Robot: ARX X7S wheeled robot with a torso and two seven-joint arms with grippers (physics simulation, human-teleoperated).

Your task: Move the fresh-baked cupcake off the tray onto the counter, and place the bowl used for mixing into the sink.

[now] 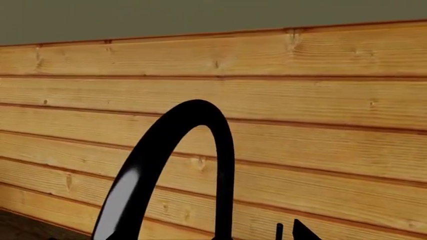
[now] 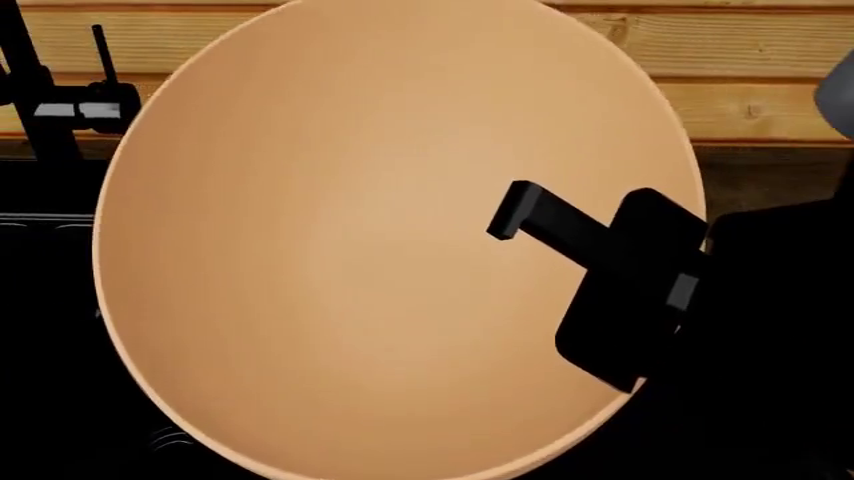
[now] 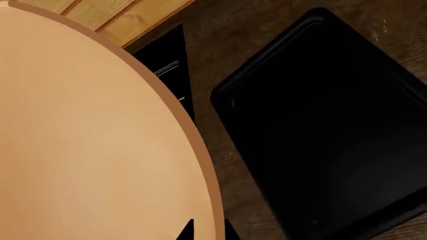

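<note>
My right gripper (image 2: 607, 262) is clamped on the rim of the bowl (image 2: 360, 240), one finger (image 2: 534, 215) lying over the inner wall, and the bowl is tipped so its open face fills my head view. Just beside the gripper, below the bowl, the tray (image 3: 327, 125) lies on the counter (image 3: 227, 45). I see no cupcake. My left gripper is out of view; its wrist camera faces the faucet (image 1: 167, 165) and plank wall (image 1: 300, 100).
</note>
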